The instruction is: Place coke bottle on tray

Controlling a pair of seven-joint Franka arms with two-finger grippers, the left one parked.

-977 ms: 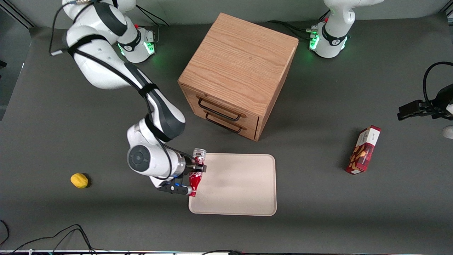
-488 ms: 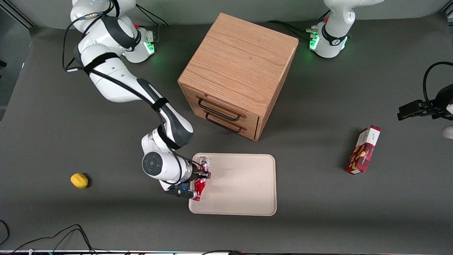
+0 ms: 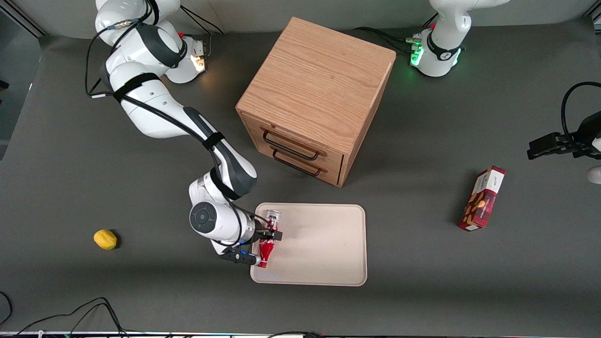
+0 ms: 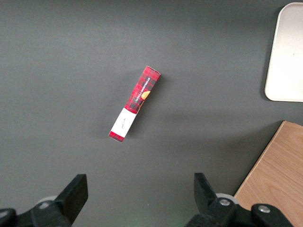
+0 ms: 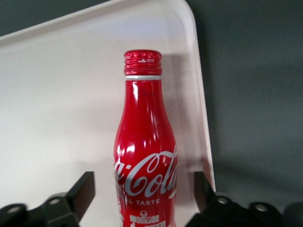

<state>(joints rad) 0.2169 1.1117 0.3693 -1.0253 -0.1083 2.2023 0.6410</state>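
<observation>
The bottle (image 3: 267, 238) lies on its side over the tray (image 3: 319, 244), along the tray edge nearest the working arm, its silvery base toward the cabinet (image 3: 315, 98) and its red cap toward the front camera. In the wrist view the bottle (image 5: 144, 161) sits between the gripper's 2 fingers (image 5: 80, 191), cap pointing away from the wrist, with the tray rim (image 5: 201, 113) just beside it. The gripper (image 3: 268, 233) is at the bottle's middle, but it has let go of the bottle.

The risk, as judged here, is the rim: the bottle is close to it, and a round body released on its side could roll over the low lip onto the table (image 3: 422, 291). A sideways nudge from a finger on withdrawal could cause the same. A lemon (image 3: 105, 239) lies well apart from the tray toward the working arm's end; a snack box (image 3: 482, 198) lies well apart toward the parked arm's end.
</observation>
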